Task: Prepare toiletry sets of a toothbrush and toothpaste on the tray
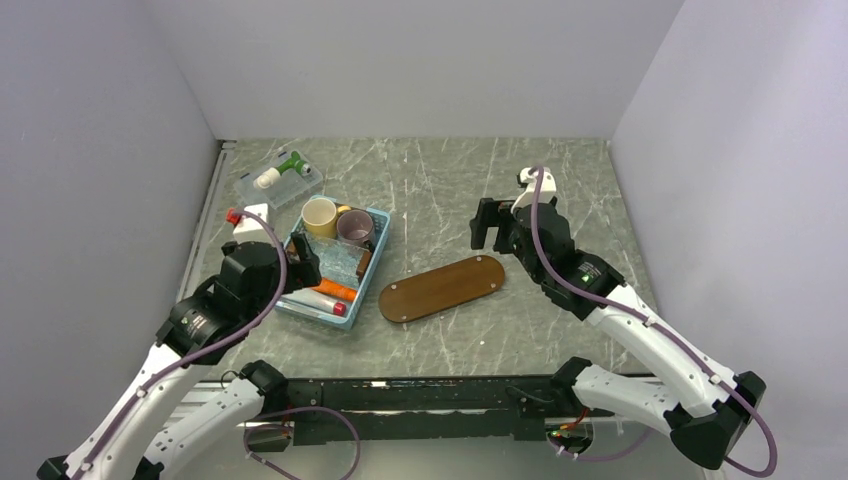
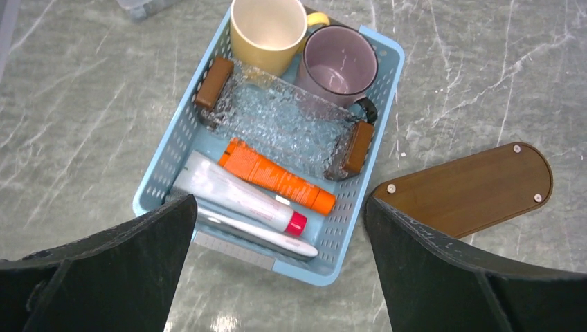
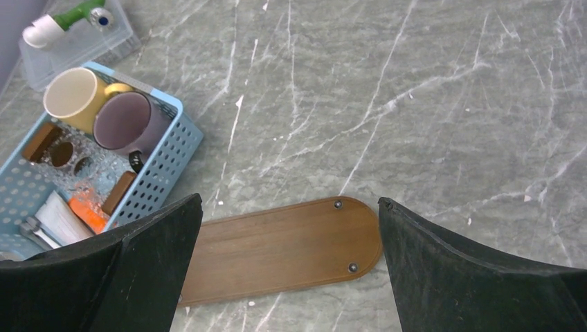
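Top external: tray (image 1: 442, 288) lies on tabletop (image 1: 450, 180) just right of blue basket (image 1: 380, 214); left wrist: left gripper (image 2: 280, 200) jaws wide above basket, where orange toothpaste (image 2: 275, 177) and toothbrush (image 2: 259, 234) lie flanking a white red-capped tube (image 2: 232, 194); right wrist: right gripper (image 3: 289, 200) jaws wide, hovering over tray.
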